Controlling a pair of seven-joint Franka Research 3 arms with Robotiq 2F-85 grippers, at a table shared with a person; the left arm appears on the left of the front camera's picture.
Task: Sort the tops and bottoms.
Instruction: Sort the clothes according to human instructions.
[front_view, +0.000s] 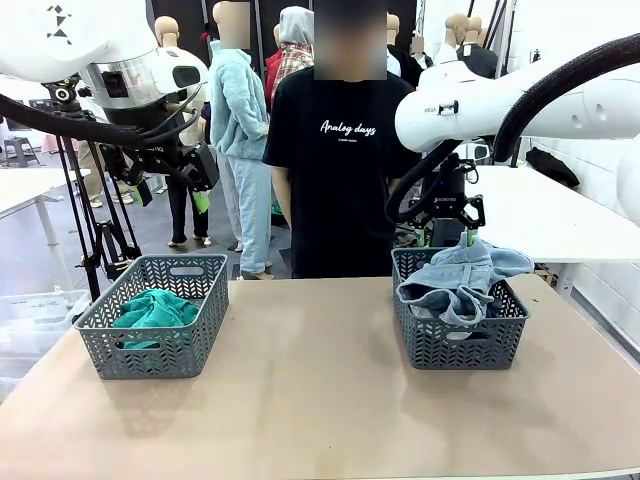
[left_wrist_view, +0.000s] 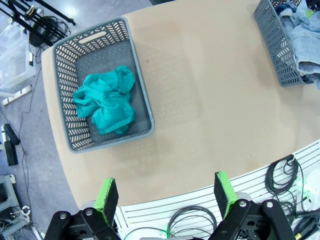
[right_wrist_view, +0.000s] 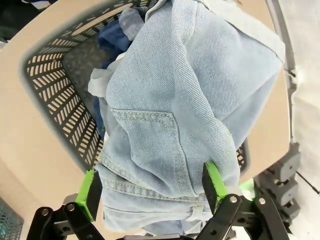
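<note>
Looking nearly done: teal top binned, light blue denim shorts piled between our right gripper's spread fingers; left gripper gapes empty.

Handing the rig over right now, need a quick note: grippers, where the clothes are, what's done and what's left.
Left gripper: open, holding nothing, raised above the near table edge by the left basket.
Right gripper: open, fingers either side of the light blue denim shorts, just above the right basket.
Tops: teal-green garment lies in the left basket.
Bottoms: light blue denim shorts heaped on top of the right basket, spilling over its rim; dark blue denim and something white underneath.
Done: no clothes on the tabletop; sorting looks complete.
Left: probably just lift the right arm clear.
</note>
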